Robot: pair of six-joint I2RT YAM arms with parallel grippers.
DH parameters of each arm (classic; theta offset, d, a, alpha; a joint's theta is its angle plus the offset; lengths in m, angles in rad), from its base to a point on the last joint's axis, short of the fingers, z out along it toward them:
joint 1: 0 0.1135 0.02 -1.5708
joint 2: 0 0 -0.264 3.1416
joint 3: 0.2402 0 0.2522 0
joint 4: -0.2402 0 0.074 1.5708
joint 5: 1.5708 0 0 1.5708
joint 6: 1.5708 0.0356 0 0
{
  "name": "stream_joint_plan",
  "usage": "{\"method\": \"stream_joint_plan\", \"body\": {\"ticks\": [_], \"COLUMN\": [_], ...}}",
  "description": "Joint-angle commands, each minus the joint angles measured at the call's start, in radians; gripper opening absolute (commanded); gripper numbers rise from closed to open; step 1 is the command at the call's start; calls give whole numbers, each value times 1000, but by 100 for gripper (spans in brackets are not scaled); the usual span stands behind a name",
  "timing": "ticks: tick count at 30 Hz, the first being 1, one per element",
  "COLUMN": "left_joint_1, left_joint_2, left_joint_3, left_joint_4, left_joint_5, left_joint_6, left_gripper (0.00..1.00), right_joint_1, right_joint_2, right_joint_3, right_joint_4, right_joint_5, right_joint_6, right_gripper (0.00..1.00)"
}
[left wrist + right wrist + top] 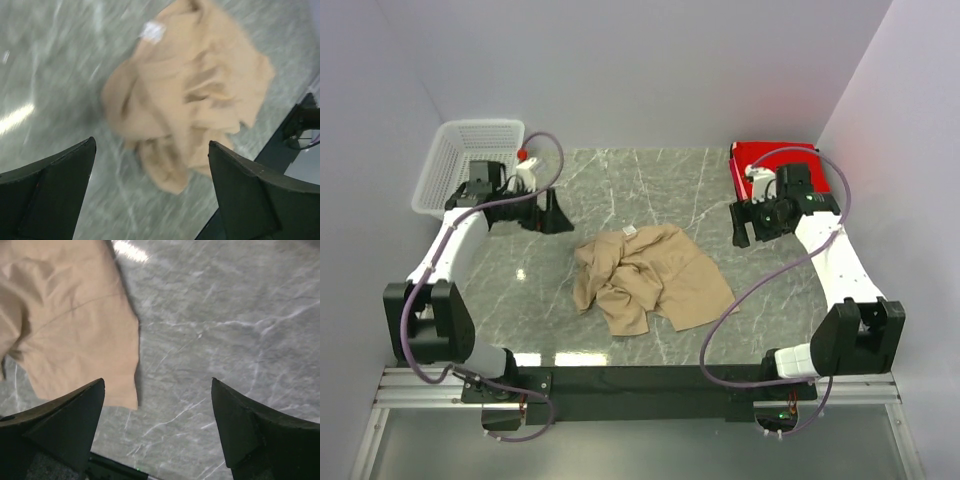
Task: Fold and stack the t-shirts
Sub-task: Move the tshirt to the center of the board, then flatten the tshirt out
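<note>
The grey marble table (670,180) carries a crumpled tan t-shirt (650,280), a red t-shirt (742,155) and a white basket (432,185).

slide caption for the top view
Crumpled tan cloth t-shirt on grey marble table; left gripper and right gripper open either side

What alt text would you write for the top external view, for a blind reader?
A crumpled tan t-shirt lies in the middle of the marble table, with the left gripper and right gripper open on either side, touching nothing. A red t-shirt sits far right, a white basket far left.
</note>
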Motion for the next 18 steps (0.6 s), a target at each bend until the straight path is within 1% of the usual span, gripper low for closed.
{"method": "stream_joint_plan", "body": {"ticks": [1, 2, 4, 7, 8, 9, 13, 16, 18], "left_joint_1": [68, 66, 49, 20, -12, -39, -107, -147, -172], "left_joint_2": [4, 2, -4, -1, -3, -3, 13, 56, 103], "left_joint_3": [-19, -23, -50, -96, -113, -131, -200, -175, -121], "left_joint_4": [-107, -121, -135, -155, -127, -107, -12, 61, 84], "left_joint_5": [-2, 7, 7, -8, -43, -54, -93, -107, -126], "left_joint_6": [206, 232, 270, 306, 297, 275, 199, 139, 113], "left_gripper": [100, 100, 100, 95, 95, 95, 96, 95, 94], "right_joint_1": [40, 56, 114, 151, 159, 162, 171, 169, 171], "right_joint_2": [35, 46, 90, 188, 217, 269, 385, 463, 512], "right_joint_3": [-9, -13, -16, 7, 18, 27, 55, 83, 102], "right_joint_4": [-68, -69, -71, -86, -92, -89, -69, -58, -64], "right_joint_5": [-62, -62, -55, -42, -41, -33, 25, 44, 28], "right_joint_6": [-43, -42, -37, -25, -8, 3, 69, 92, 95], "right_gripper": [92, 89, 86, 80, 78, 78, 77, 76, 74]}}
